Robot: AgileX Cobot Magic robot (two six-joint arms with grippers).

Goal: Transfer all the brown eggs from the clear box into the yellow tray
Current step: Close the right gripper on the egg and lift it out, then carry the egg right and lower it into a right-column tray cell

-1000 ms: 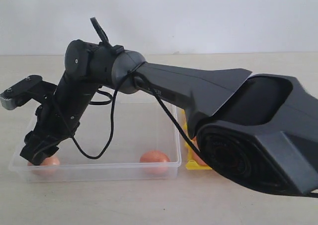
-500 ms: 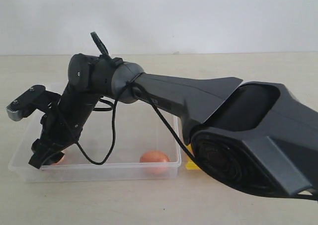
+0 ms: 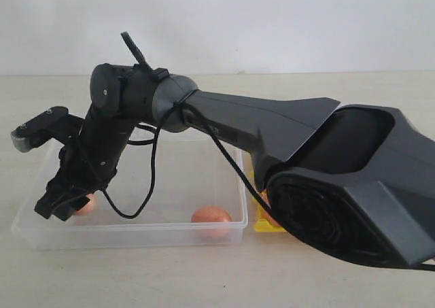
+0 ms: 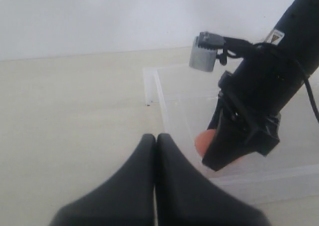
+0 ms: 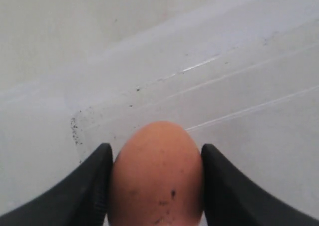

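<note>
Exterior view: set low, facing the box (image 3: 234, 216) side-on, with the right arm (image 3: 272, 128) close in front and filling much of the frame. Left wrist view: from outside the box, over the left gripper (image 4: 155, 136), facing one end wall and the right gripper (image 4: 219, 158). Right wrist view: inside the box, very near one egg (image 5: 157, 181). Shared by all three: that egg and the box.
</note>
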